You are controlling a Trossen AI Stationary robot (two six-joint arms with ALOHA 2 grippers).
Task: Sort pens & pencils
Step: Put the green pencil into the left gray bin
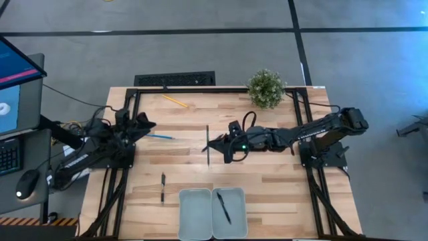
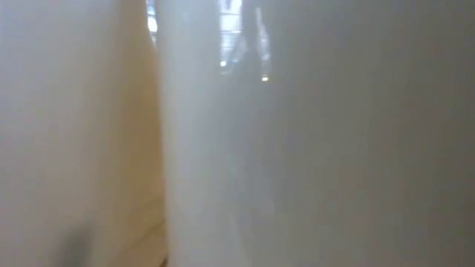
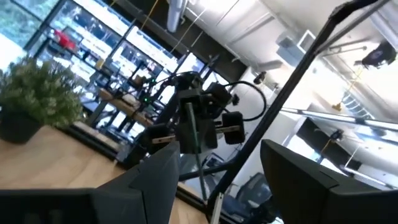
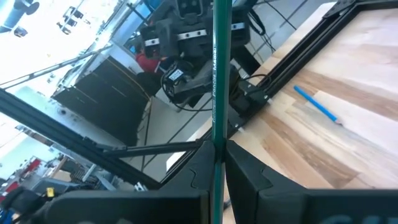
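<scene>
I have the right gripper (image 1: 215, 146) out over the middle of the table, and its fingers are closed tight on a dark green pencil (image 4: 217, 81); in the right wrist view the shaft runs straight up out of the seam between the two fingers. From above, that pencil (image 1: 208, 144) shows as a thin dark line running from the far side toward the near side of the table, crosswise to my forearm, which reaches in from the right. The two grey trays (image 1: 194, 214) sit at the near edge, almost directly nearward of the gripper, and the right tray already holds a black pen (image 1: 223, 207) lying roughly lengthwise. The held pencil's long axis nearly matches the tray's, but I expect the left gripper to come over and take it from the right. The right arm is clearly the nearer one. The left gripper (image 1: 144, 124) waits at the left side with its fingers apart and nothing between them. The blue pencil (image 1: 160, 136) lies just beside it, pointing across the table; the yellow pencil (image 1: 175, 101) lies diagonally near the far edge; another black pen (image 1: 162, 187) lies left of the trays, pointing far-to-near.
</scene>
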